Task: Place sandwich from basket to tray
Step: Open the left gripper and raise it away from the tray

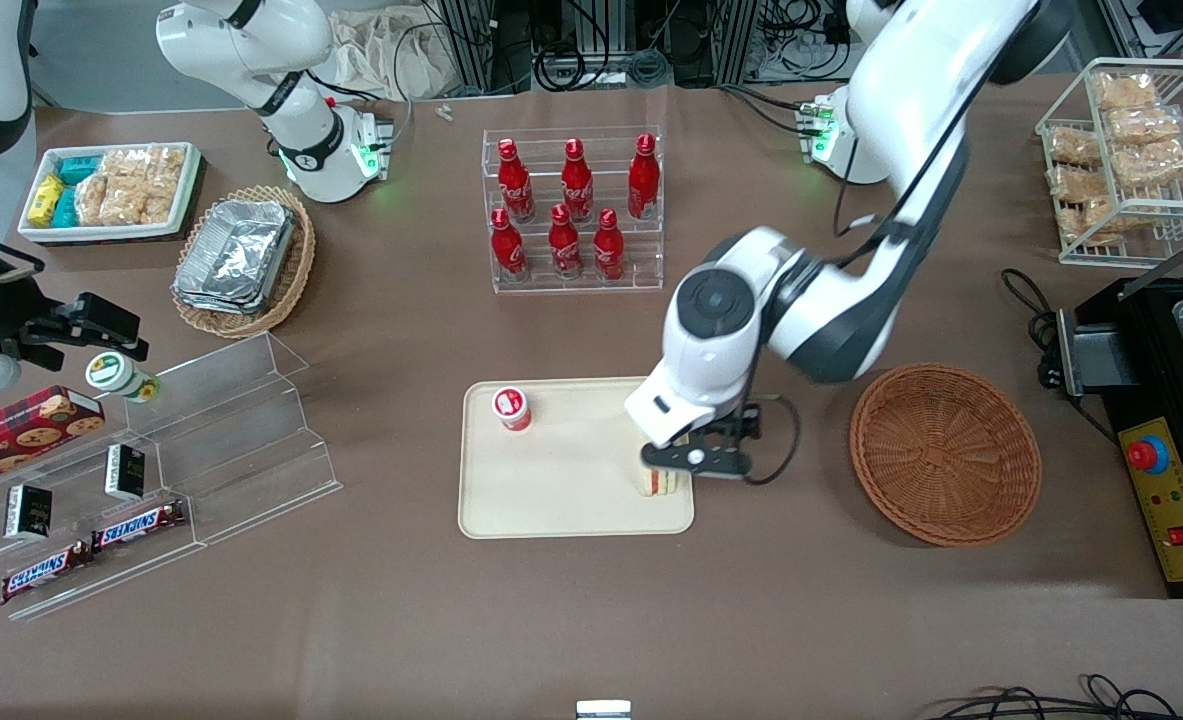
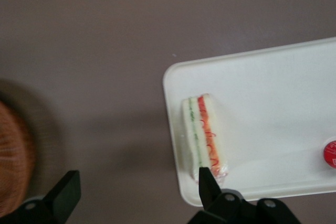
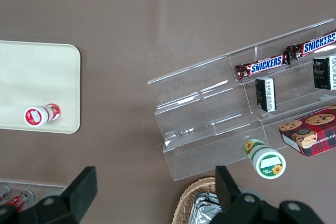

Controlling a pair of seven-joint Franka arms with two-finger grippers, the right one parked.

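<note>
Sandwich (image 2: pixel 203 136), a soft layered wedge, lies on the smooth tray (image 2: pixel 273 87) beneath the spread-apart claw (image 2: pixel 137 190).

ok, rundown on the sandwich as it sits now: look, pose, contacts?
The sandwich is a pale white-bread wedge showing green and red-orange filling stripes along its upturned edge, seemingly in clear wrap. It rests on the tray, close to the corner nearest the basket, which is empty. The gripper hangs over it, open, though contact cannot be told.
</note>
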